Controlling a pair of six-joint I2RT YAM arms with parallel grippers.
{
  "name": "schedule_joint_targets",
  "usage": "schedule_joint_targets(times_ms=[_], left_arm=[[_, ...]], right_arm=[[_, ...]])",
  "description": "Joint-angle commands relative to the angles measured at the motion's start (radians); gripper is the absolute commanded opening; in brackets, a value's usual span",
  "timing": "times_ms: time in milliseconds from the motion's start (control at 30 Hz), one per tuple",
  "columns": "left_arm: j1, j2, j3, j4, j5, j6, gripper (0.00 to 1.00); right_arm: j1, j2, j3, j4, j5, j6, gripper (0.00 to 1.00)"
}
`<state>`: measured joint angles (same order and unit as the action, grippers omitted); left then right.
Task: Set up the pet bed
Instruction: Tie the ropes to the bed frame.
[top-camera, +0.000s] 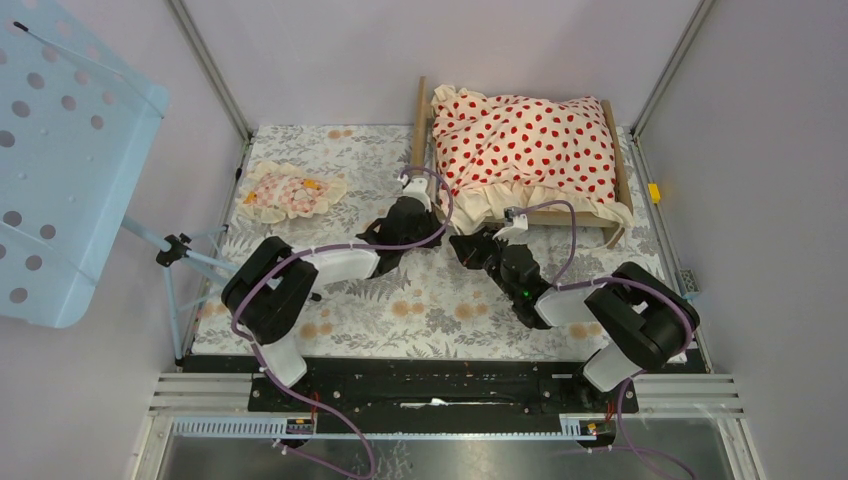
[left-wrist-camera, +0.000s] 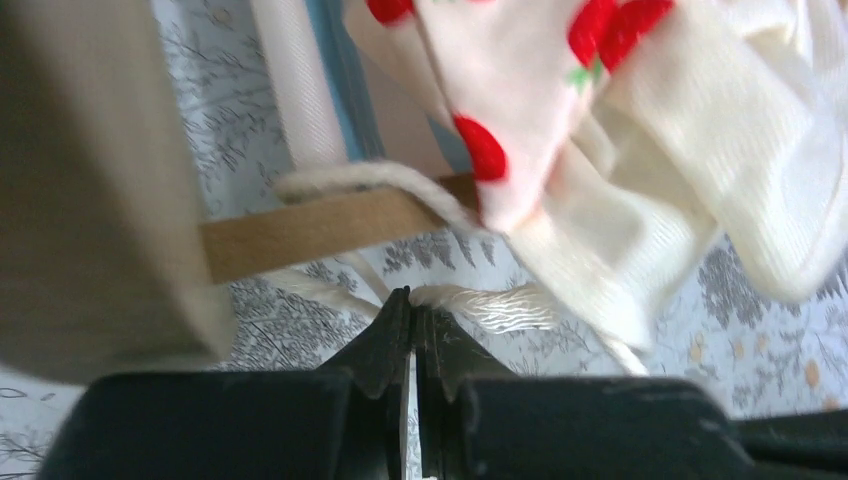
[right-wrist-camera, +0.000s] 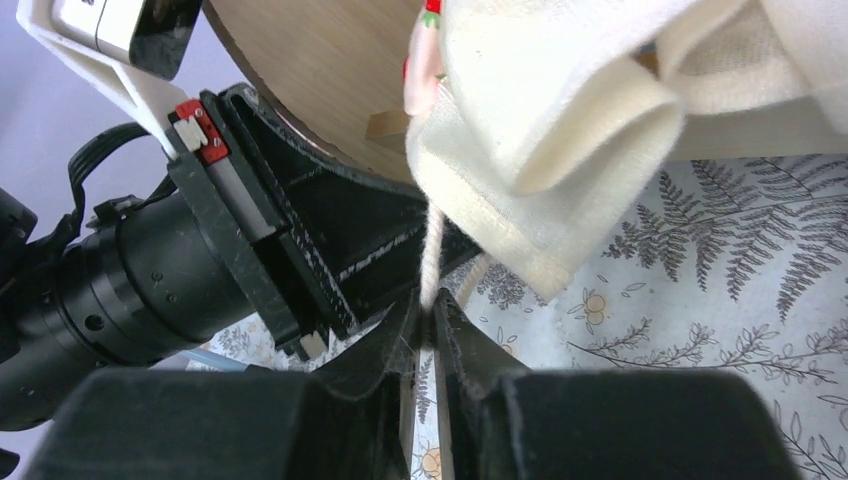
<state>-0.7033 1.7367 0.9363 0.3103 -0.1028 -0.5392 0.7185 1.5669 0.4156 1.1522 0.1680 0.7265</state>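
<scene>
1. the pet bed (top-camera: 621, 165) sits at the far right of the table (top-camera: 430, 300), with the blanket (top-camera: 520, 145) draped over it.
2. my left gripper (left-wrist-camera: 412, 305) is closed at the frame's near corner, apparently pinching a frayed cord (left-wrist-camera: 490, 305).
3. my right gripper (right-wrist-camera: 428, 315), just beside it, nips a cream string (right-wrist-camera: 432, 240), likely to tie the blanket down.

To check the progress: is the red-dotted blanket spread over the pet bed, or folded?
Spread. The blanket covers the whole pet bed, and its ruffle hangs over the near rail.
</scene>
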Motion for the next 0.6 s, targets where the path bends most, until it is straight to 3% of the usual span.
schedule_joint_targets(times_ms=[0, 133, 267, 333, 567], left_arm=[[-0.004, 0.022, -0.023, -0.017, 0.098, 0.055, 0.00], [-0.004, 0.003, -0.049, 0.026, 0.166, 0.081, 0.00], [-0.004, 0.003, -0.058, 0.025, 0.186, 0.103, 0.00], [-0.004, 0.007, -0.055, 0.020, 0.183, 0.106, 0.00], [-0.004, 0.031, -0.018, 0.001, 0.186, 0.104, 0.00]], right_arm=[[0.009, -0.031, 0.025, -0.019, 0.045, -0.042, 0.19], [0.009, -0.033, 0.044, -0.061, 0.086, -0.052, 0.34], [0.009, -0.034, 0.066, -0.081, 0.099, -0.064, 0.40], [0.009, -0.034, 0.073, -0.081, 0.097, -0.064, 0.39], [0.010, -0.026, 0.084, -0.078, 0.088, -0.053, 0.21]])
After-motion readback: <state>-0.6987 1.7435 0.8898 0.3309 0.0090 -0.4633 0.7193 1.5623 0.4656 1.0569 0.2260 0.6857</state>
